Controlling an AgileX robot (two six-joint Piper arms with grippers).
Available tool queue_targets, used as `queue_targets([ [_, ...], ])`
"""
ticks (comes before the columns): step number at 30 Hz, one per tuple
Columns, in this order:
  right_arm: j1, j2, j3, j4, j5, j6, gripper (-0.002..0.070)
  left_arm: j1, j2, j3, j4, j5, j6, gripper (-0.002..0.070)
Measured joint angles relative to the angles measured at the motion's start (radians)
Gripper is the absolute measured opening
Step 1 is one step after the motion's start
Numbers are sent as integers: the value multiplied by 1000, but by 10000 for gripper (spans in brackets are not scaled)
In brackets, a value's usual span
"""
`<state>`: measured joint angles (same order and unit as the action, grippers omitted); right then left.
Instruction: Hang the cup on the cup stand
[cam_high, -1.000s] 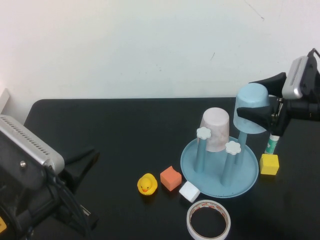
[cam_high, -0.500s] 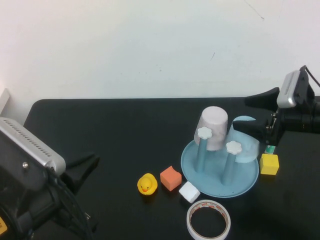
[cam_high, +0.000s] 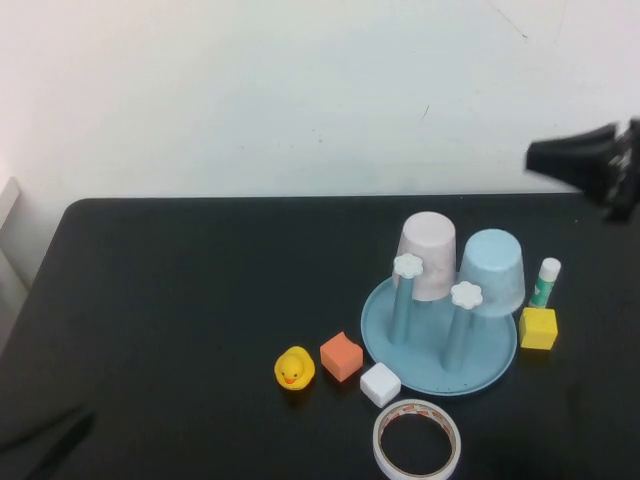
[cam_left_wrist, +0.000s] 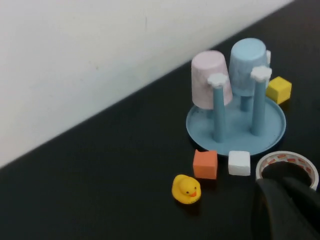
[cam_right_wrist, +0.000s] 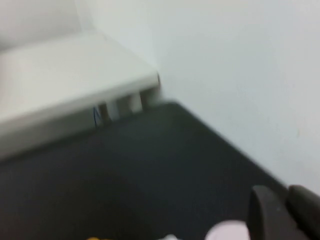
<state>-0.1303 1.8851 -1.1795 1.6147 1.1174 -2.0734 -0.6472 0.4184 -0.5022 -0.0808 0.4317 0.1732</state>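
Note:
The light blue cup (cam_high: 491, 272) sits upside down over a back-right peg of the cup stand (cam_high: 430, 352), a round blue tray with white flower-capped pegs. The left wrist view shows the cup (cam_left_wrist: 247, 67) on the stand (cam_left_wrist: 237, 131) too. My right gripper (cam_high: 548, 155) hovers high at the far right, well clear of the cup, shut and holding nothing; its fingers (cam_right_wrist: 265, 210) show against the white wall. My left gripper (cam_left_wrist: 284, 184) is shut and empty, high over the table, at the lower left of the high view.
A pale pink cup (cam_high: 428, 255) hangs on a neighbouring peg. In front of the stand lie a yellow duck (cam_high: 294, 368), an orange cube (cam_high: 341, 356), a white cube (cam_high: 379, 384) and a tape roll (cam_high: 417, 440). A yellow cube (cam_high: 538, 328) and glue stick (cam_high: 545, 282) stand to its right.
The right gripper let go of the blue cup, which settled over the peg, then pulled back up and right and shut. The left arm drew back to the lower left corner of the high view.

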Motion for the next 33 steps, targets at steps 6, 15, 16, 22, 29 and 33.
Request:
queue_targets([
  [6,-52,-212,22,-71,39,131,11,0,-209,37,137,92,-160,0],
  [15,-52,-794,296,-125,12,137,2,0,-264,220,210,-1,-316,0],
  [16,-52,-852,316,-134,-22,142,2,0,-264,224,212,-5,-316,0],
  [22,-52,-1276,450,-280,-290,272,1,0,-264,233,214,-18,-316,0],
  [29,-52,-1656,591,-448,-514,491,1,0,-264,245,214,12,-316,0],
  [33,-52,-1708,613,-525,-496,601,0,0,-264,249,214,25,-316,0],
])
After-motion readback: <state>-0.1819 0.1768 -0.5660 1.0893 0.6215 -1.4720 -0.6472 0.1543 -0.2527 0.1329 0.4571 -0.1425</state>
